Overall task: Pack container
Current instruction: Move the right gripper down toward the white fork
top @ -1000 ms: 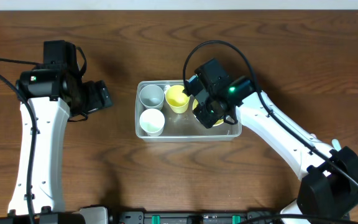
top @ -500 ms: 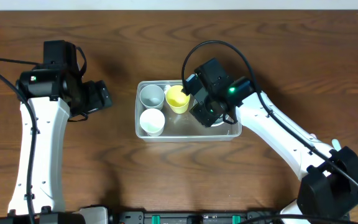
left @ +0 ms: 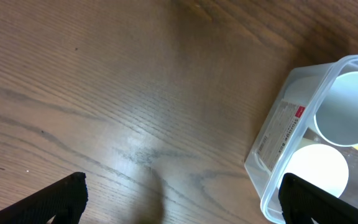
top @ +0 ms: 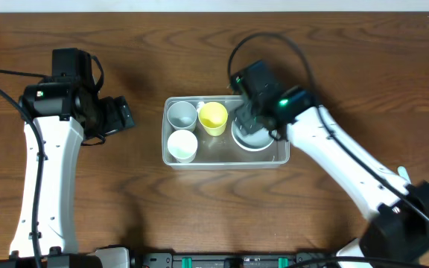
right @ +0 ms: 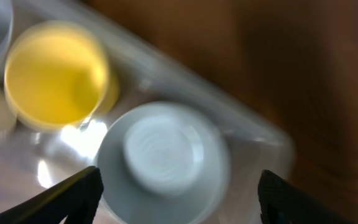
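The container (top: 223,165) is a clear rectangular bin at the table's middle. It holds a grey cup (top: 182,114), a white cup (top: 182,146), a yellow cup (top: 213,117) and a pale bowl (top: 250,138) lying open side up at its right end. My right gripper (top: 249,121) hangs open just above that bowl, holding nothing. The right wrist view is blurred but shows the bowl (right: 163,160) below my right gripper (right: 179,199) and the yellow cup (right: 55,71) to its left. My left gripper (top: 119,115) stands open over bare wood left of the bin.
In the left wrist view the container's rim (left: 277,158) with a label on its wall sits at the right, beside the grey cup (left: 348,107) and white cup (left: 319,173). Brown wood table (top: 125,193) surrounds the bin. The right arm reaches in from the front right.
My right gripper has gone from shut to open, letting go of the bowl in the container's right end, and has risen slightly. The left arm has not moved.
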Controlling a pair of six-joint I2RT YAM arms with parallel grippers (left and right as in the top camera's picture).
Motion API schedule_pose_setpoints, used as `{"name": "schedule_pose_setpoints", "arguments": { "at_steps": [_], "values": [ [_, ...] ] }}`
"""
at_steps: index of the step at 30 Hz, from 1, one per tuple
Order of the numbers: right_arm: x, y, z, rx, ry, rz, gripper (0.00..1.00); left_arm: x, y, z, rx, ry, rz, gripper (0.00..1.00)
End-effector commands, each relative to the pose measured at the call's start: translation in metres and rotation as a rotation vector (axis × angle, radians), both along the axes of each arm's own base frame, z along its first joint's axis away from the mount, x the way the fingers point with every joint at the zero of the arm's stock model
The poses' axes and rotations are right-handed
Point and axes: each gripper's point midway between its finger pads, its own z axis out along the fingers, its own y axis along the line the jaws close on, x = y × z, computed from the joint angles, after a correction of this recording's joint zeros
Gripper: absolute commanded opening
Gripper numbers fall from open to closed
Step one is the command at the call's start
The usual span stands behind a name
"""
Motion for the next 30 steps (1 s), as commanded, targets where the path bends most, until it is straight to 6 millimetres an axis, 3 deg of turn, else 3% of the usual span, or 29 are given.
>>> {"name": "schedule_pose_setpoints", "arguments": {
  "at_steps": [1,3,5,9,11,15,25,30],
  "values": [
    [0.021,-0.058,0.096,0.142,-0.206,-0.303,0.84,-0.003,0.002,-0.003,0.001,0.014,0.015,0.98],
    [0.014,-0.099,0.122,0.182,-0.231,-0.431,0.85,-0.003,0.002,-0.003,0.001,0.014,0.015,0.98],
    [-0.001,-0.139,0.135,0.188,-0.234,-0.52,0.85,-0.003,0.002,-0.003,0.002,0.014,0.015,0.98],
    [-0.048,-0.214,0.139,0.154,-0.174,-0.725,0.86,-0.002,0.002,-0.003,0.001,0.014,0.015,0.98],
    [-0.072,-0.237,0.137,0.172,-0.125,-0.803,0.87,-0.002,0.002,-0.003,0.001,0.014,0.015,0.98],
    [-0.111,-0.245,0.13,0.273,-0.012,-0.856,0.87,-0.002,0.002,-0.003,0.002,0.013,0.015,0.98],
    [-0.203,-0.226,0.084,0.347,0.141,-1.026,0.88,-0.002,0.002,-0.003,0.001,0.014,0.015,0.98],
    [-0.225,-0.208,0.055,0.427,0.2,-1.06,0.98,-0.002,0.002,-0.003,0.001,0.014,0.015,0.98]
  ]
}}
